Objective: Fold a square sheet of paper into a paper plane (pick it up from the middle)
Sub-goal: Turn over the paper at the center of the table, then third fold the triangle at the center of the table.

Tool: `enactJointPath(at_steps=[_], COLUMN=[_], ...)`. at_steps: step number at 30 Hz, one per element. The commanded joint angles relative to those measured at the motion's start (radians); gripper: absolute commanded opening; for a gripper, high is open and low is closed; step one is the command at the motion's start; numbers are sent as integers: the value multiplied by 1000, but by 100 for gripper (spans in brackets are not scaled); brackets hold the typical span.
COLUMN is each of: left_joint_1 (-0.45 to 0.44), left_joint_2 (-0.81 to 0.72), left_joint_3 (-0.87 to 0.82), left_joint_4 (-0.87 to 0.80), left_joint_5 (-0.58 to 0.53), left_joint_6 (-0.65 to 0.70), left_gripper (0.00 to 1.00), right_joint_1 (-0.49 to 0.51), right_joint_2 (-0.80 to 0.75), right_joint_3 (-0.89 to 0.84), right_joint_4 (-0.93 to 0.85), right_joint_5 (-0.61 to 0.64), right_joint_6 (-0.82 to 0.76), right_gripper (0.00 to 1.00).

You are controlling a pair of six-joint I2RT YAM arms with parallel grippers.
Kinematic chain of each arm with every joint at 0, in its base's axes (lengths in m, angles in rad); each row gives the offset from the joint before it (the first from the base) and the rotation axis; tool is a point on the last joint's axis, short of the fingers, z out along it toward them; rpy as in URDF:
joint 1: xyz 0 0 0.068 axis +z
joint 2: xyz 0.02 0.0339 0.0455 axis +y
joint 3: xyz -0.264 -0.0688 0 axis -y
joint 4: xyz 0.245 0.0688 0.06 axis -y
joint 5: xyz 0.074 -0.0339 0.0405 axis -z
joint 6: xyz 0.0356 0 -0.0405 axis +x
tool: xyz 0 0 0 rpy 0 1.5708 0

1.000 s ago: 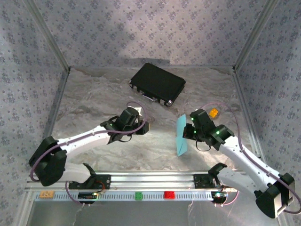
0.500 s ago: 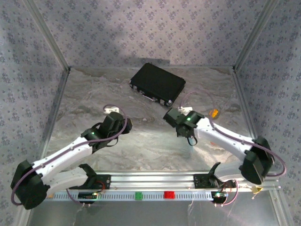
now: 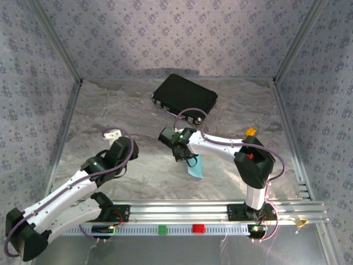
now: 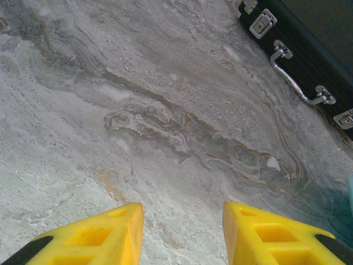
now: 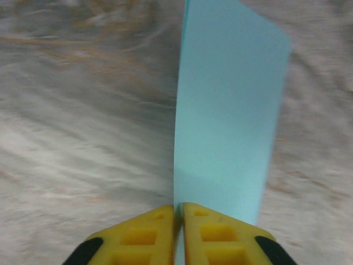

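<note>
I've got the marbled grey tabletop under both pincers. The black rectangular hard case with metal latches lies flat past the right pincer's far side, well apart from it; from the left wrist it sits ahead and to the right of the left pincer's tips. Left pincer: yellow fingers stand apart, jaws moderately wide, only bare tabletop between them, gripping nothing. Right pincer: yellow fingers pressed almost together, pinching the thin light blue paper sheet by one edge. The sheet is a narrow strip and runs straight out from the fingertips, edge-on along the pinch line, with the flat face to the right of the tips. From above, the strip hangs out of the right pincer toward the near side, close over the tabletop; I can't tell whether its free end touches. The small orange block sits well off to the side of the right pincer, beyond that arm's elbow.
</note>
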Motion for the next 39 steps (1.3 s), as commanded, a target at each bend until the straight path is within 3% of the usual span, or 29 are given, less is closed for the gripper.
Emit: enactJointPath(at_steps=[1,4,7,13,18,22,27,39], left_joint_1=[9,10,9,12,10,9,-2,-20], left_joint_2=[-3,10,38,182,365,518,671,807], left_joint_3=[-2,-12,-22,5,46,91,146,201], left_joint_4=[-12,28,81,208,330,397,467,485], left_joint_5=[10,65,126,299,510,671,816,899], left_joint_6=[12,50,75,134,142,134,102,75], left_gripper=[41,41,40,36,35,35,35,36], right_joint_1=[-11,-42,-104,-277,-368,-432,-437,-456], right_joint_2=[-10,-90,-215,-441,-540,-534,-475,-358], right_joint_3=[4,-79,-244,-596,-747,-816,-837,-828], right_joint_4=[123,250,398,756,801,850,924,968], right_joint_5=[-190,-263,-354,-563,-580,-685,-741,-784], right_joint_6=[-8,-7,6,85,104,133,153,143], right_gripper=[18,32,36,32,22,18,11,10])
